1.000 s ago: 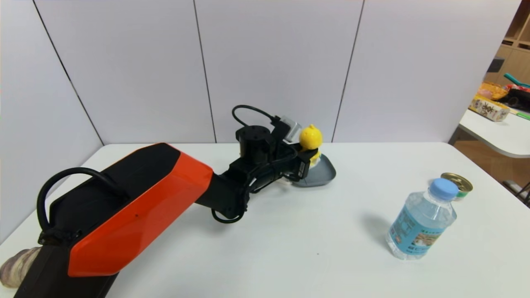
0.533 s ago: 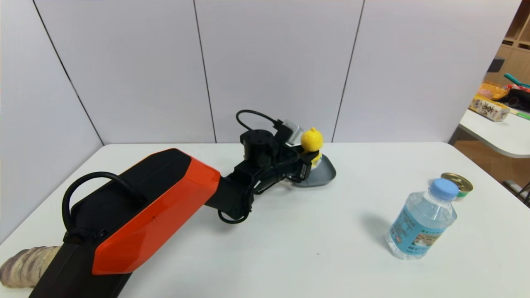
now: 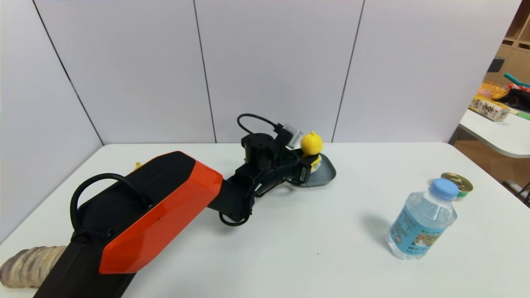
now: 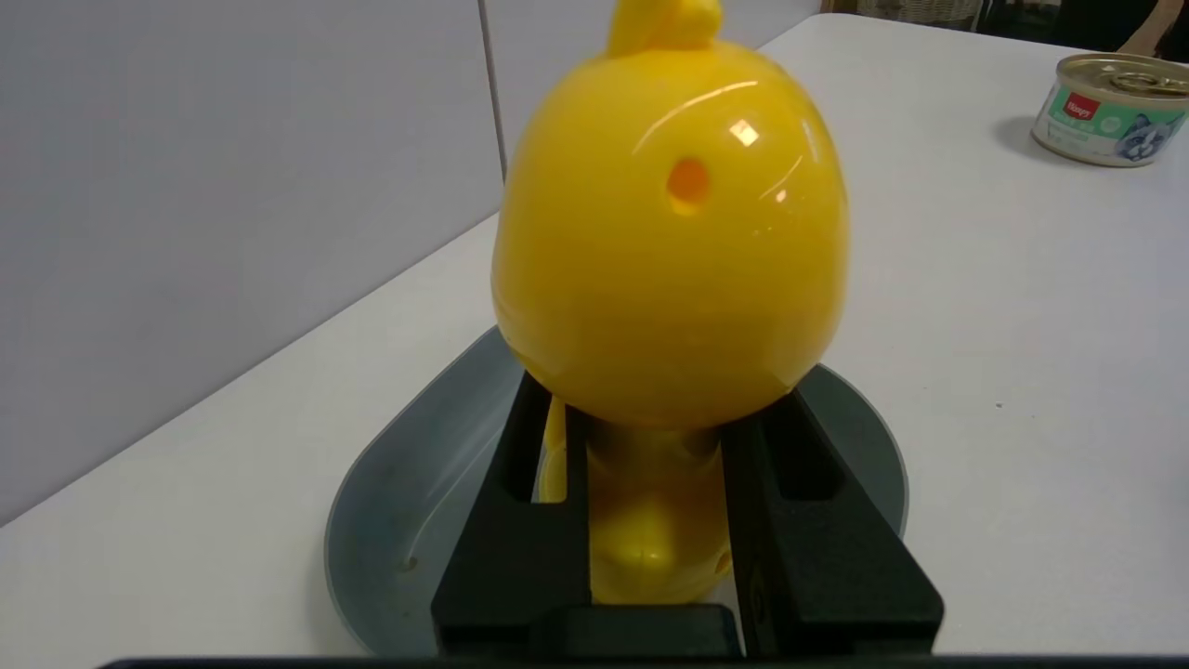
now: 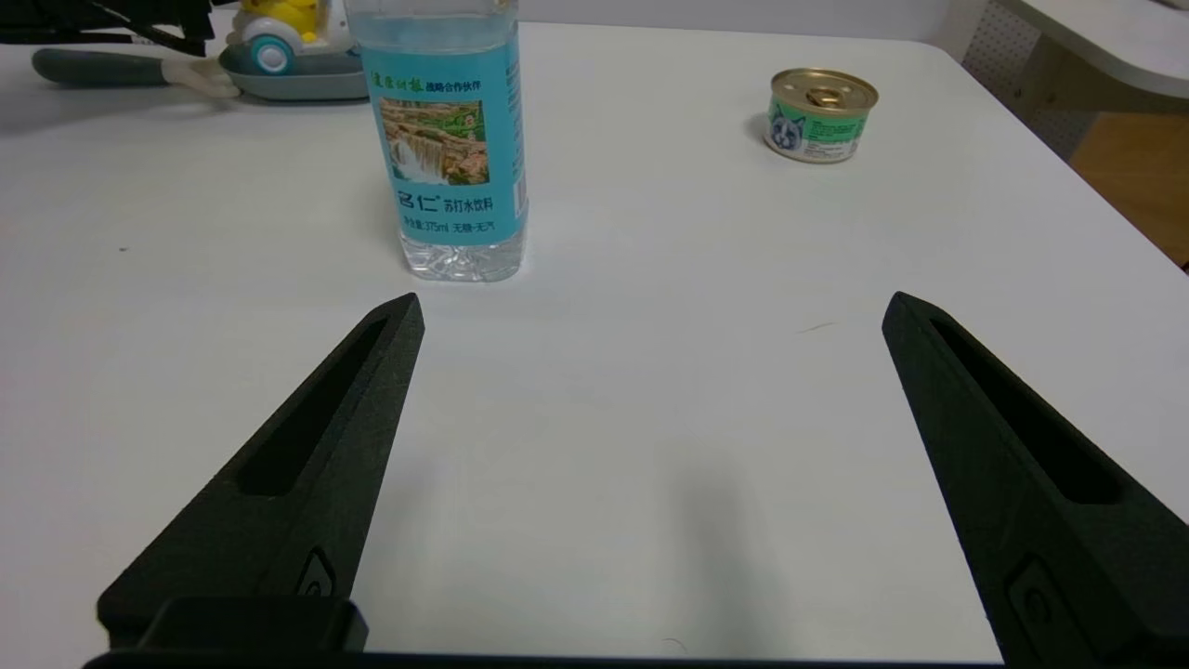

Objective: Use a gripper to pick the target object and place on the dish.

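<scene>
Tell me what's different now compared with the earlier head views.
The left gripper, shut on the yellow duck toy, has come down a little with it toward the dish. A bit of something yellow has come into sight behind the left arm. Nothing was let go; the dish, bottle and tin can stayed put.

The duck (image 4: 669,251) is glossy yellow; the pan (image 4: 399,557) is blue-grey. The bottle (image 5: 446,139) has a turquoise label with a waterfall picture. The arm (image 3: 165,215) is black and orange-red.
</scene>
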